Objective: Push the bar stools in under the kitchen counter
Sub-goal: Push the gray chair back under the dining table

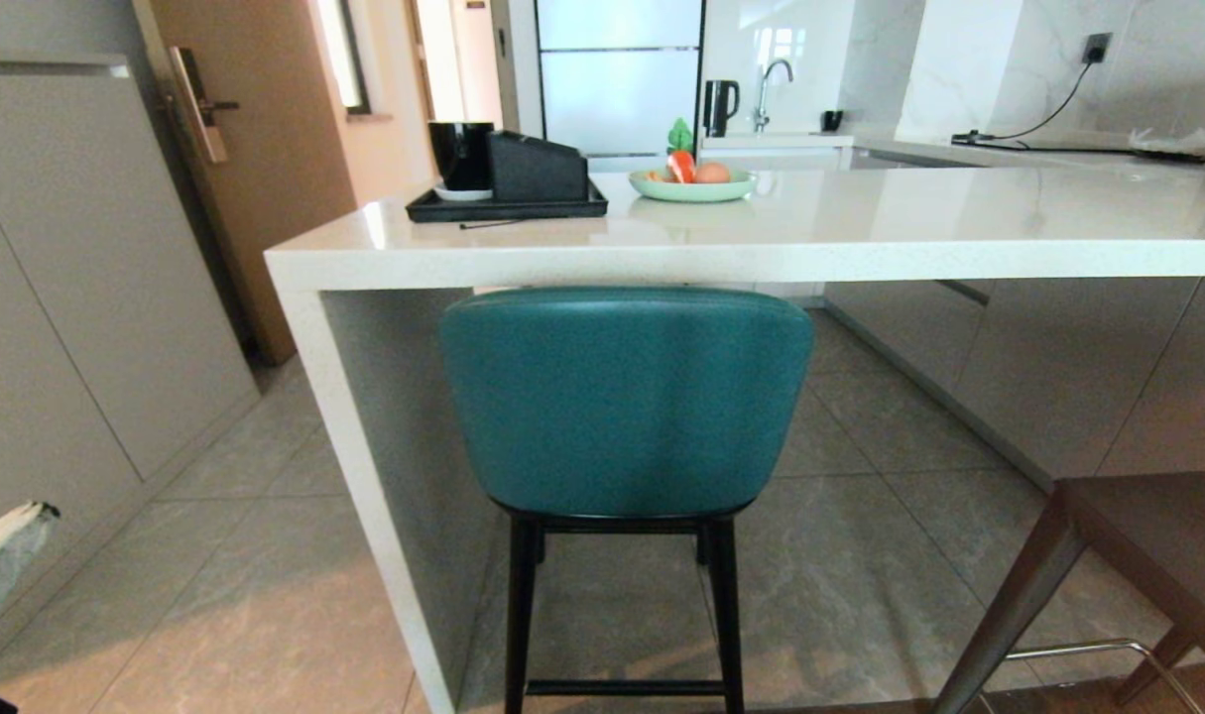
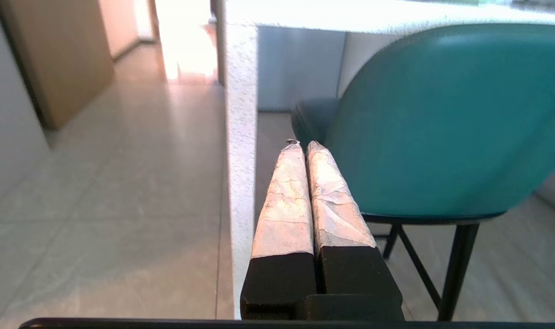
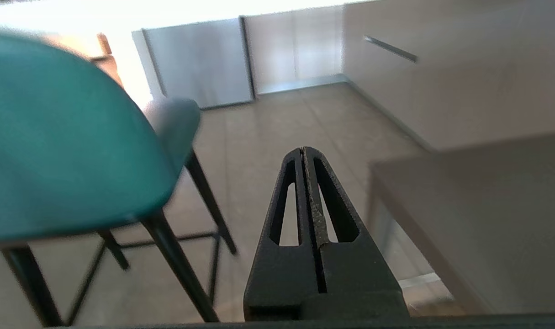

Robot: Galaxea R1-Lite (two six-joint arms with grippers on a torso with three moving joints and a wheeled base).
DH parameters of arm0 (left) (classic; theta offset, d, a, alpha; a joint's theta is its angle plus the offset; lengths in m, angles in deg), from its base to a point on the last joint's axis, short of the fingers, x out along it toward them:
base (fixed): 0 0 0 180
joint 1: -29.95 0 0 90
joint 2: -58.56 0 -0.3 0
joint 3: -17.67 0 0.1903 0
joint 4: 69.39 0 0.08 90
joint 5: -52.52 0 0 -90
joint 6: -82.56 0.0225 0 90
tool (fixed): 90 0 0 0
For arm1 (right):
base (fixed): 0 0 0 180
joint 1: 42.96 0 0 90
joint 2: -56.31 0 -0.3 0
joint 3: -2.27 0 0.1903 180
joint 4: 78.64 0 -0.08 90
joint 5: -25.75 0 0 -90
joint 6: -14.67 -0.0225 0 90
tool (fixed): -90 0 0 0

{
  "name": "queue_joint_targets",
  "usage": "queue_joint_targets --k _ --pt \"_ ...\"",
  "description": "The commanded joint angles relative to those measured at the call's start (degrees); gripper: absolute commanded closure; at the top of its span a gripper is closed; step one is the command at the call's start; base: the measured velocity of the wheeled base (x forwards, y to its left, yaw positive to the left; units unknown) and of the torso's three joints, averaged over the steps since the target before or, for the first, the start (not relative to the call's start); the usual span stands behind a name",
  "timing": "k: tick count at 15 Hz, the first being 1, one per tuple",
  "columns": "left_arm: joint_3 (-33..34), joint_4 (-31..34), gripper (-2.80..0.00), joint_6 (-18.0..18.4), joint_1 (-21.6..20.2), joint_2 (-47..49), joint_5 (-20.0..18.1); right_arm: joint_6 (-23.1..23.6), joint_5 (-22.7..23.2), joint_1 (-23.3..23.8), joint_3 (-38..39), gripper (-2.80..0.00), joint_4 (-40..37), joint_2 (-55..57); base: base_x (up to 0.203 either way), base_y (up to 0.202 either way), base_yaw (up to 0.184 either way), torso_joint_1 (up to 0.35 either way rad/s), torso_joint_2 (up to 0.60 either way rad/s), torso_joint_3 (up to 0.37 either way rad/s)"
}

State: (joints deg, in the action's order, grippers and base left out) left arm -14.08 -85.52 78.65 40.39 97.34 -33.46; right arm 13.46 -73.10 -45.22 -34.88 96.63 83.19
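Kitchen counter (image 1: 761,248) over teal stool (image 1: 627,397); grey stool (image 1: 1157,555) out; L hand (image 2: 303,145) & R hand (image 3: 302,151) pressed together.

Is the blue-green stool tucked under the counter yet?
Mostly in. The teal stool's back stands upright just below the counter edge, seat beneath.

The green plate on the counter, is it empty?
No. The plate on the counter holds a carrot toy and an orange ball.
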Motion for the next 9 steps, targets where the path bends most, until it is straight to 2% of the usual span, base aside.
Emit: queue_joint_targets --k 1,3,6,8,9 --pt "1.6 0.8 0.00 0.0 -2.7 -9.6 -0.5 0.3 3.0 2.3 -0.4 0.00 -8.0 -12.3 0.000 0.000 0.000 0.000 0.00 0.000" --pt "1.1 4.8 0.00 0.1 -4.7 -15.4 -2.6 -0.6 8.3 2.1 -2.8 0.00 -11.0 -14.9 0.000 0.000 0.000 0.000 0.00 0.000" --pt "-0.1 17.8 0.00 0.2 -8.4 -27.6 -9.5 -5.8 11.0 -0.4 -7.3 0.00 -11.4 -12.6 0.000 0.000 0.000 0.000 0.00 0.000" --pt "-1.7 29.7 0.00 0.3 -9.8 -36.6 -15.1 -6.2 13.5 -0.6 -8.5 0.00 -11.4 -12.7 0.000 0.000 0.000 0.000 0.00 0.000" --pt "-2.7 33.6 0.00 0.4 -10.2 -38.7 -16.7 -7.1 14.2 -0.6 -9.8 0.00 -11.4 -12.7 0.000 0.000 0.000 0.000 0.00 0.000"
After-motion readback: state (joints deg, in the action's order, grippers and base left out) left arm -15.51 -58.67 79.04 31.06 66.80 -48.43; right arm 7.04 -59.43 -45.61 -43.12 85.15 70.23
